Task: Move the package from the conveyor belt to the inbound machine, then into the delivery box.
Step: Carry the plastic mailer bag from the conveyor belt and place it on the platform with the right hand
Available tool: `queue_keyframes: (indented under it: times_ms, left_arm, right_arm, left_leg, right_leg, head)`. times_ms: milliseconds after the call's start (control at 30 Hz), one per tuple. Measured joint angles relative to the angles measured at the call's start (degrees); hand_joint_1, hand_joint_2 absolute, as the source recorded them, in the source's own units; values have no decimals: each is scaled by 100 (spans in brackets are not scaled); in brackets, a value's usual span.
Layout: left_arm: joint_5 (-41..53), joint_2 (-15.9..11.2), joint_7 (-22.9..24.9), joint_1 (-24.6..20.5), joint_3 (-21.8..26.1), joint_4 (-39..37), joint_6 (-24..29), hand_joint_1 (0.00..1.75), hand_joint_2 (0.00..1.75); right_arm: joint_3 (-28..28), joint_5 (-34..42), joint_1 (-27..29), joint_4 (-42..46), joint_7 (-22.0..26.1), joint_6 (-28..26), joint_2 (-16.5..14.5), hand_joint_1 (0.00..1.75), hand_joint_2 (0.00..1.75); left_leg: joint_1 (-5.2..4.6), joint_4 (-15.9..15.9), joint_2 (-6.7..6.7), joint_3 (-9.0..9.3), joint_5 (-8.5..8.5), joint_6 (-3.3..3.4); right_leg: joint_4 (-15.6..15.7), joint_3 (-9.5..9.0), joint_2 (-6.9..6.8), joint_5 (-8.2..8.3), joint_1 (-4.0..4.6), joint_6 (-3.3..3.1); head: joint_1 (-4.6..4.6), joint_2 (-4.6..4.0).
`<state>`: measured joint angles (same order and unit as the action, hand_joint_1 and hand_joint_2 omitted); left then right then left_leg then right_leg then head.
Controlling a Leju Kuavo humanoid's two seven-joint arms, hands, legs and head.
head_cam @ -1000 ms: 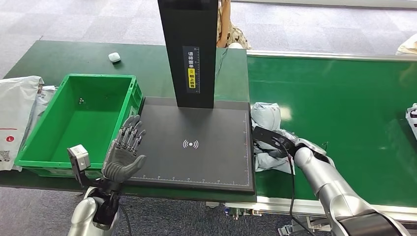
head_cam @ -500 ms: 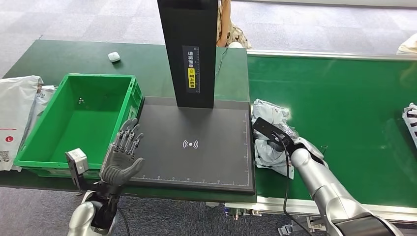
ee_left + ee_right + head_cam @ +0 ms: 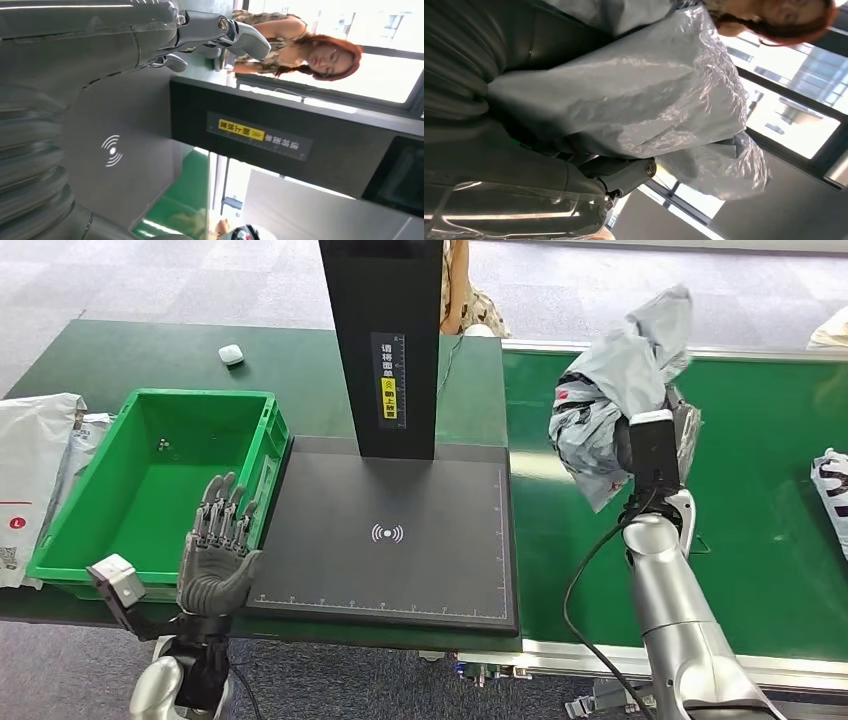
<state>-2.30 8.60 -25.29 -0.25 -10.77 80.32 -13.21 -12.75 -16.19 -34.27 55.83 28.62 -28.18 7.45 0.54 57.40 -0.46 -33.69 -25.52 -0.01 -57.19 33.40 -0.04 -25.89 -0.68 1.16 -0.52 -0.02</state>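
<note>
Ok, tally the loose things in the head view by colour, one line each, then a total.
Grey: 1, the package held up in the right hand.
White: 3, the bags left of the crate, the small object on the table, the bag at the belt's right edge.
Green: 1, the crate.
Total: 5.

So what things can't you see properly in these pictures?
- The right hand: in the head view its wrist camera and the grey package it holds cover its fingers.
- The tiny bits in the green box: too small to name, head view.
- The white-and-black bag on the belt: cut off by the head view's edge.
- The left hand is plain: open, empty.
</note>
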Motion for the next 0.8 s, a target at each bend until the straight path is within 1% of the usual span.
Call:
queue_keyframes:
  times_ms: [133,300,367,433,533,600,700,800]
  left_arm:
    - [36,3,-129,-60,15,0,186,0,175]
    - [72,8,-163,-111,31,0,263,0,175]
    - [155,10,-233,-126,38,-1,374,0,175]
    - [256,10,-358,-179,60,-4,550,0,175]
    - [305,10,-538,-359,134,-29,806,0,175]
    - [251,9,-616,-510,210,-63,911,0,175]
    - [166,3,-666,-655,334,-106,1001,0,175]
    - [139,-1,-677,-687,445,-118,1088,0,175]
  right_arm:
    - [14,103,184,482,327,116,-60,175,175]
    - [-9,81,296,800,393,176,-123,175,175]
    - [-73,-41,308,863,406,384,-129,175,175]
    - [-247,-395,286,903,422,780,-136,175,175]
    - [-812,-1189,124,914,393,1452,-178,175,175]
    - [-1402,-1509,-117,856,312,2036,-252,175,175]
    - [-2372,-1616,-623,610,190,3054,-394,175,175]
    - [-3209,-1571,-1061,217,115,3946,-524,175,175]
  left_leg:
    - [0,0,0,1,0,0]
    - [0,0,0,1,1,-1]
    - [0,-1,0,0,1,-1]
    - [0,-2,2,-1,1,-1]
    - [0,-2,12,0,1,-2]
    - [0,-2,14,0,5,-8]
    - [1,-3,11,-2,14,-21]
    - [6,-3,6,-3,18,-27]
  right_leg:
    - [0,0,0,0,0,0]
    - [-1,0,-1,0,0,0]
    - [-2,0,1,1,0,-1]
    - [-5,0,4,1,0,-1]
    - [-11,6,14,3,0,-5]
    - [-16,12,17,5,1,-7]
    - [-22,17,13,4,6,-10]
    - [-26,18,7,4,10,-13]
  head:
    - [-1,0]
    - [-1,0]
    - [-1,0]
    - [0,0]
    - [-1,0]
    - [-2,0]
    - [-2,0]
    - [-3,0]
